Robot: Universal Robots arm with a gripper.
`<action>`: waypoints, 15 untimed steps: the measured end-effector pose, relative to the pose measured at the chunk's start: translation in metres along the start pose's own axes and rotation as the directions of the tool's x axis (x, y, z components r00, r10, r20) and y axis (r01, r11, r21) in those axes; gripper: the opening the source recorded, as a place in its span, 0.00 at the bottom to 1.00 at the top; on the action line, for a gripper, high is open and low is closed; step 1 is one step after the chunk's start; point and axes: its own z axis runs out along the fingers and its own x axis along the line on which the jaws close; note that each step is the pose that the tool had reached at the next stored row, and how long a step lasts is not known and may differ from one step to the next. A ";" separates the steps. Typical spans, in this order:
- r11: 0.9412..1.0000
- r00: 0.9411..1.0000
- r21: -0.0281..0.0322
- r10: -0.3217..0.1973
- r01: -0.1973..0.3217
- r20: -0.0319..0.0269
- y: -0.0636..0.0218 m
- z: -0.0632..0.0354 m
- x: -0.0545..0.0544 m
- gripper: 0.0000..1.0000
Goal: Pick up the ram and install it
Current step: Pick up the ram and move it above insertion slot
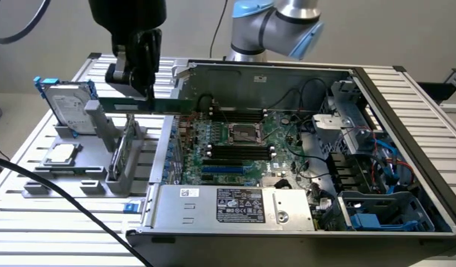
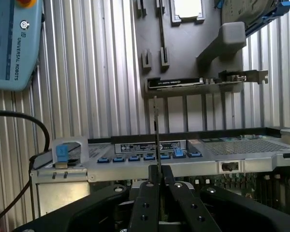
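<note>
– Slatted metal bench (image 1: 27, 228), grey wall behind, open computer case (image 1: 428, 183) sitting on it. Which step?
– Carry, I'd say. End effector (image 1: 142, 83) is clamped on the ram (image 1: 172, 105), gripping near its middle. The stick hangs level, long edge down, in the air over the case's wall on the exterior view's left, between the grey fixture (image 1: 79, 183) and the motherboard (image 1: 283, 142). It touches neither, as far as I can tell.
– Installed?
– No. The black slots (image 1: 239, 151) on either side of the processor socket (image 1: 243, 132) look bare, and the stick is well apart from them. Pick-up done, seating not.
– What does seating call for?
– My judgement: the long edge parallel to a slot and straight above it, then a square push down. With any tilt it would likely jam. The slots run the same way the stick lies now, so little turning is needed, I'd guess.
– Containers?
– Fixture: hard drive (image 1: 68, 105) with blue rails upright at the far end, silver processor chip (image 1: 62, 154) flat in its recess, a card (image 1: 122, 153) on edge in a groove. Case: motherboard on the floor, power supply (image 1: 235, 206) along the near wall, blue drive cage (image 1: 383, 214) in the near corner on the exterior view's right, loose cables around it.
</note>
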 end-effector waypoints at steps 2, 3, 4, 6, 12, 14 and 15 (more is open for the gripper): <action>1.000 1.000 0.000 0.000 0.000 0.000 -0.0093 -0.0005 -0.001 0.14; 1.000 1.000 0.000 0.000 0.000 0.000 -0.0137 -0.0007 -0.001 0.14; 1.000 1.000 0.000 0.000 0.000 0.000 -0.0181 -0.0009 -0.002 0.14; 1.000 1.000 0.000 0.000 0.000 0.000 -0.0273 -0.0014 -0.003 0.14; 1.000 1.000 0.000 0.000 0.000 0.000 -0.0542 -0.0026 -0.006 0.14; 1.000 1.000 0.000 0.000 0.000 0.000 -0.0631 -0.0025 -0.007 0.14; 1.000 1.000 0.000 0.000 0.000 0.000 -0.0678 -0.0020 -0.009 0.14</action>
